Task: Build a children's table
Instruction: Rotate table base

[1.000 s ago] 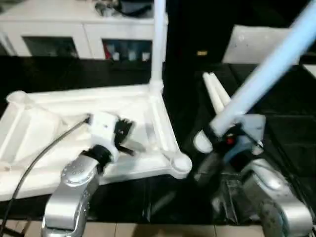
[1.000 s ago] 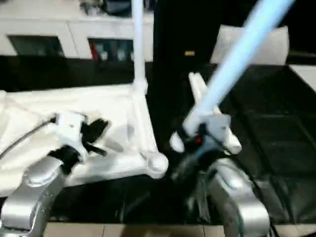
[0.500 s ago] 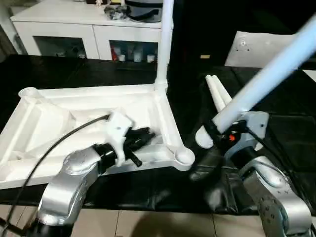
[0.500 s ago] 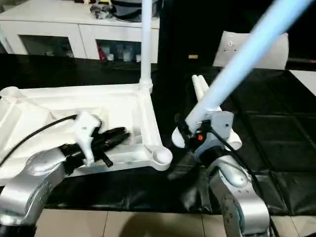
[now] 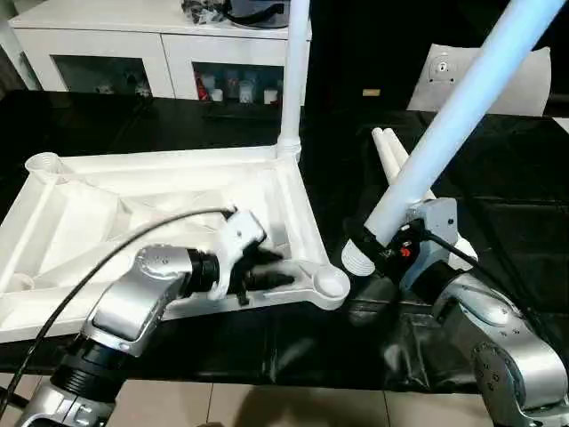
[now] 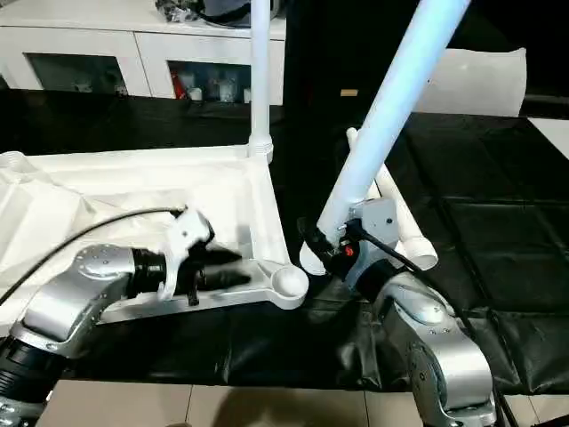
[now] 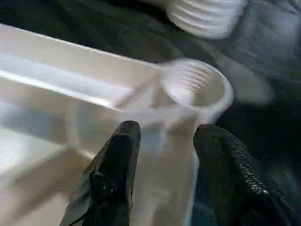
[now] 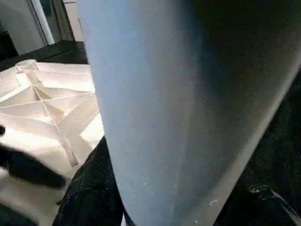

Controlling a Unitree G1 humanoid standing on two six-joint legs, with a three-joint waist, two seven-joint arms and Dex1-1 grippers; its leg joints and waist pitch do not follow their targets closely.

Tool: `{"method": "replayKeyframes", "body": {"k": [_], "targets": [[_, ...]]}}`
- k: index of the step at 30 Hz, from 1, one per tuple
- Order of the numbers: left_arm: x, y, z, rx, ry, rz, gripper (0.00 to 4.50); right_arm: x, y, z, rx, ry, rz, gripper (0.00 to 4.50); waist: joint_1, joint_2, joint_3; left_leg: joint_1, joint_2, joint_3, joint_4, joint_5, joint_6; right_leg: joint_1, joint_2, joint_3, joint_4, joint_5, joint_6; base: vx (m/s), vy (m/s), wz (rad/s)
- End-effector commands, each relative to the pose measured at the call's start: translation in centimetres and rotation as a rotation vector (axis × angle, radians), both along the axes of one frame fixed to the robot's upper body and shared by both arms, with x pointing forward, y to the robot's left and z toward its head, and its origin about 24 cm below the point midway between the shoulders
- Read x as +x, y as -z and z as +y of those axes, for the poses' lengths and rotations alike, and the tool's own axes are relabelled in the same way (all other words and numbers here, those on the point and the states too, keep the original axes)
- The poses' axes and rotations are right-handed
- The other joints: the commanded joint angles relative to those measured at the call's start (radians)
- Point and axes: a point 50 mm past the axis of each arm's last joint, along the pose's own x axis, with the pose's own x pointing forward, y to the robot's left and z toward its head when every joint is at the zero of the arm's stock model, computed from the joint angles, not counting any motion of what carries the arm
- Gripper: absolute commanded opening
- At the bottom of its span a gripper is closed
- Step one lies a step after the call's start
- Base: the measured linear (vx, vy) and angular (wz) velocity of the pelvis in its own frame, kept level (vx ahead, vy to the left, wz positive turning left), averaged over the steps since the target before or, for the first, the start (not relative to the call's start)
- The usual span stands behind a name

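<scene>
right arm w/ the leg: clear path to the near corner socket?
Probably yes. The right gripper holds the tube leg, its lower end just beside the empty near corner socket. The left gripper sits at the tabletop rim beside it, tight but not covering.

It looked like a lab: a black-covered worktop [image 5: 133, 133] stood before a white glass-doored cabinet [image 5: 160, 53].

My forearms [image 5: 133, 302] are brushed silver metal with a soft sheen. The tabletop [image 5: 107, 213] is white moulded plastic, smooth and faintly glossy along its ribs. The tube leg [image 5: 444, 124] I hold is smooth white plastic, its end ridged with threads. My left fingertips [image 7: 225, 155] are matt black with a fine pebbled texture. The black sheet [image 5: 498, 231] underneath looks shiny and creased.
</scene>
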Motion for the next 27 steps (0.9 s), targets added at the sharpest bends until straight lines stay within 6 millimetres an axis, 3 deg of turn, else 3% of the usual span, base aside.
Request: {"method": "replayKeyframes", "body": {"k": [1,9,13,14,19,27], "targets": [[0.1,-0.5,-0.3,0.001,0.041,-0.012,2.29,0.0,-0.2,0.0,-0.008,-0.005,-0.008,1.9,0.001,0.006,-0.052,0.0,0.058,-0.003,-0.081,-0.057,0.028,0.051,-0.075,0.05,-0.073,0.016,-0.253,0.0,0.0,0.0],[0.9,0.5,0.3,0.099,0.018,-0.023,2.11,0.1,0.1,0.1,-0.019,0.007,-0.009,1.9,0.0,0.008,-0.046,0.0,0.056,-0.001,-0.086,-0.122,0.0,0.045,-0.073,0.054,-0.086,-0.117,-0.218,0.0,0.0,0.0],[1.6,0.5,0.5,0.119,-0.021,-0.06,1.9,0.2,0.1,0.1,-0.021,0.011,-0.011,1.9,0.001,0.007,-0.049,-0.001,0.059,-0.002,-0.087,-0.106,-0.003,0.046,-0.074,0.054,-0.084,-0.08,-0.221,0.0,0.0,0.0],[1.5,0.5,0.5,0.122,-0.01,-0.053,1.67,0.1,0.1,0.1,-0.022,0.012,-0.01,1.9,0.001,0.007,-0.049,-0.001,0.059,-0.003,-0.086,-0.104,-0.002,0.046,-0.074,0.054,-0.083,-0.069,-0.225,0.0,0.0,0.0],[0.8,0.6,0.5,0.118,0.051,-0.018,1.46,0.1,0.3,0.1,-0.024,0.018,-0.005,1.9,0.001,0.008,-0.047,-0.001,0.058,-0.002,-0.088,-0.116,-0.004,0.045,-0.075,0.055,-0.084,-0.085,-0.229,0.0,0.0,0.0],[0.8,1.1,0.6,0.188,0.069,-0.039,0.68,0.2,0.4,0.0,-0.029,0.028,-0.002,1.9,0.0,0.01,-0.047,-0.001,0.061,-0.003,-0.09,-0.108,-0.002,0.045,-0.075,0.054,-0.083,-0.06,-0.233,0.0,0.0,0.0]]}}
